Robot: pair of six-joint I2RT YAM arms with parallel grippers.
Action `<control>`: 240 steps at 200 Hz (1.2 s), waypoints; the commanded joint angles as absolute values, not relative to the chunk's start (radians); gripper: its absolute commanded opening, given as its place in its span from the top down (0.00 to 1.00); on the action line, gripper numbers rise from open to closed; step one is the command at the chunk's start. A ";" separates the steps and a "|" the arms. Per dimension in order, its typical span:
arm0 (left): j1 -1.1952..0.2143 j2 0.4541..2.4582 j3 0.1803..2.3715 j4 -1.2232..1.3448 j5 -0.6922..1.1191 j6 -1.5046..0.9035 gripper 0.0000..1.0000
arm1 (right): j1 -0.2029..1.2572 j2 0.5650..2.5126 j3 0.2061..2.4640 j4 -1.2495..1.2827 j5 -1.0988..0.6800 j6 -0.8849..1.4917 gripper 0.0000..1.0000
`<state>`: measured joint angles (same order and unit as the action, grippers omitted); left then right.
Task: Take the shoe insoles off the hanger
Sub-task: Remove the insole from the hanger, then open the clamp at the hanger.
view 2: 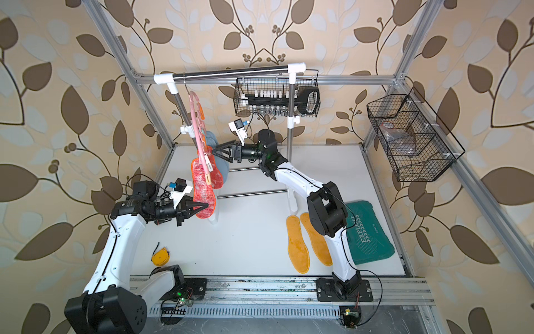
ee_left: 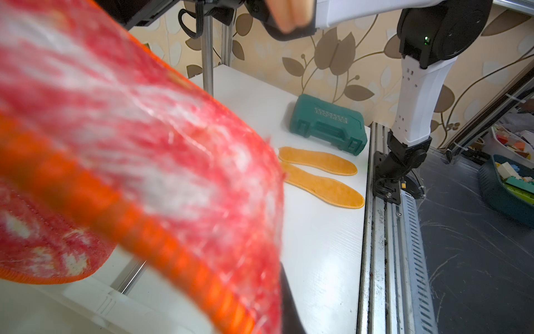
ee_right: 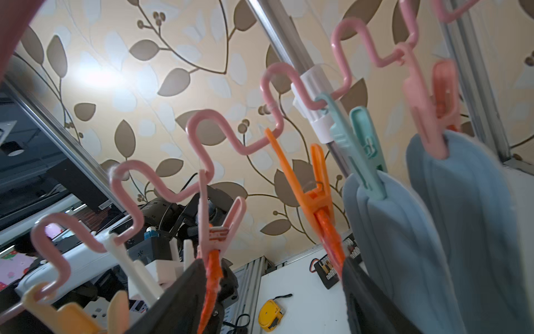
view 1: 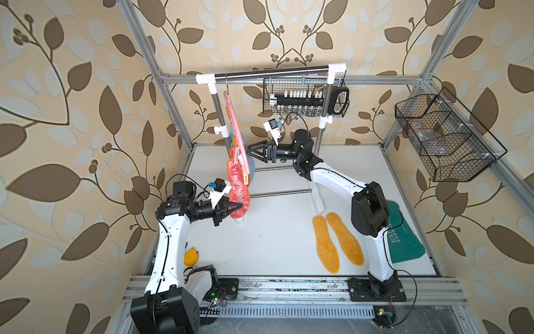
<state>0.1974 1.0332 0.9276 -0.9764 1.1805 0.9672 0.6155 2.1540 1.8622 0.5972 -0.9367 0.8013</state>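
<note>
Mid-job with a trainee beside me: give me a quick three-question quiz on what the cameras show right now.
1. True or false: both orange-yellow insoles lie flat on the table.
2. How many grey-blue insoles hang clipped to the hanger?
3. What is the left gripper shut on?
A. an orange-yellow insole
B. a red-and-white insole
C. a grey-blue insole

Key: 1 true; 2 two; 3 B.
</note>
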 commanded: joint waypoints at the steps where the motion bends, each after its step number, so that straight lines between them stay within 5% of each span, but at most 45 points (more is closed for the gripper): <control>1: 0.205 1.031 0.948 -1.003 1.210 0.990 1.00 | 0.633 2.173 1.905 0.691 -0.985 0.885 0.27; 185: 0.160 1.080 0.994 -1.058 1.269 1.055 1.00 | 0.683 2.240 2.004 0.688 -0.944 0.953 0.33; 240: 0.155 1.094 0.990 -1.057 1.264 1.064 1.00 | 0.693 2.267 2.046 0.681 -0.957 0.953 0.46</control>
